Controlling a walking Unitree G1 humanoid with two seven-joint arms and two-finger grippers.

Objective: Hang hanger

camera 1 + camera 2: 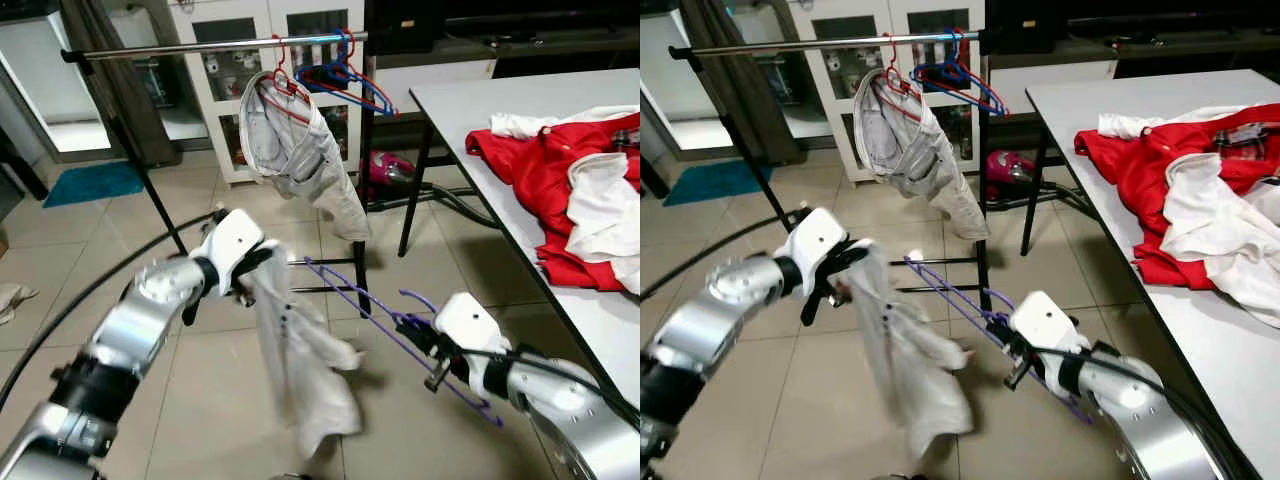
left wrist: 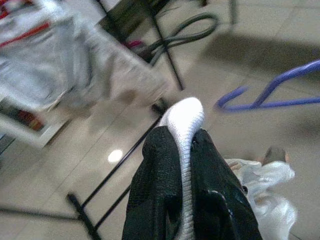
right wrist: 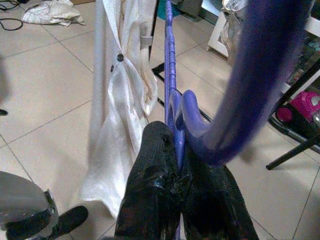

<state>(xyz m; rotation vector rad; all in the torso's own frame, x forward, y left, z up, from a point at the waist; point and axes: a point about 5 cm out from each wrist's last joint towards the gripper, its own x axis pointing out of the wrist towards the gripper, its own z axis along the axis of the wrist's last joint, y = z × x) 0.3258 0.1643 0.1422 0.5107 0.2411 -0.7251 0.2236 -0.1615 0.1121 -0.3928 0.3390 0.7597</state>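
The purple hanger (image 1: 400, 335) sits low in front of the garment rail (image 1: 215, 45), well below it and out over the floor tiles, pinched at its neck by the right gripper (image 3: 172, 150), whose 2 black fingers are closed tight on the plastic just under the hook. Holding it there keeps the hook free and lets 1 long shoulder arm of the hanger point toward the white shirt (image 1: 300, 360), which looks like the reason for the angle: the hanger seems to be meant to go into the garment before anything goes up on the rail. That shirt hangs limp beside the hanger, nearer the rail's black upright, gripped at its top edge by the left gripper (image 2: 182, 145), fingers clamped narrow with a fold of white cloth squeezed between them so the rest drapes straight down and stays open for threading. My guess is the task is at an early stage, since the hanger is not yet inside the shirt and nowhere near the rail. On the rail itself hang a pale grey garment (image 1: 295, 150) on a red hanger (image 1: 285, 85) and a bunch of bare blue hangers (image 1: 345, 80) just beside it. Off to the rail's right side, a white table (image 1: 470, 95) carries a heap of red and white clothes (image 1: 565, 185). I can read no brand, label or writing anywhere.
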